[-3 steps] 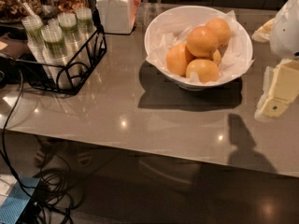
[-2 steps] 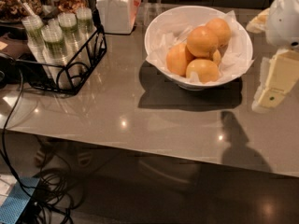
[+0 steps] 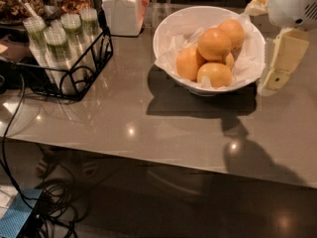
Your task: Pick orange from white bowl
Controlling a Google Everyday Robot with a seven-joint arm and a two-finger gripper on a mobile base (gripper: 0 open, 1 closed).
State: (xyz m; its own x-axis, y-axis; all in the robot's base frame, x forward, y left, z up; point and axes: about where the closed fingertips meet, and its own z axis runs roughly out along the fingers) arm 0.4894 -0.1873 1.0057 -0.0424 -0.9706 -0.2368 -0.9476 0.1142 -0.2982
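As jaws hang nr bowl (image 3: 163,38), orange (image 3: 214,43) atop

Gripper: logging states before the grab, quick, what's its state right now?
Gripper: at the view's right edge, just right of the white bowl, not touching any orange; fully open.

The gripper (image 3: 276,73) hangs in the upper right of the camera view, close to the right edge. It is a pale cream, flat-sided piece that points downward and slants a little to the left at its lower end. It hangs from a rounded white wrist housing (image 3: 293,4) in the top right corner. The frame cuts off the rest of the arm.
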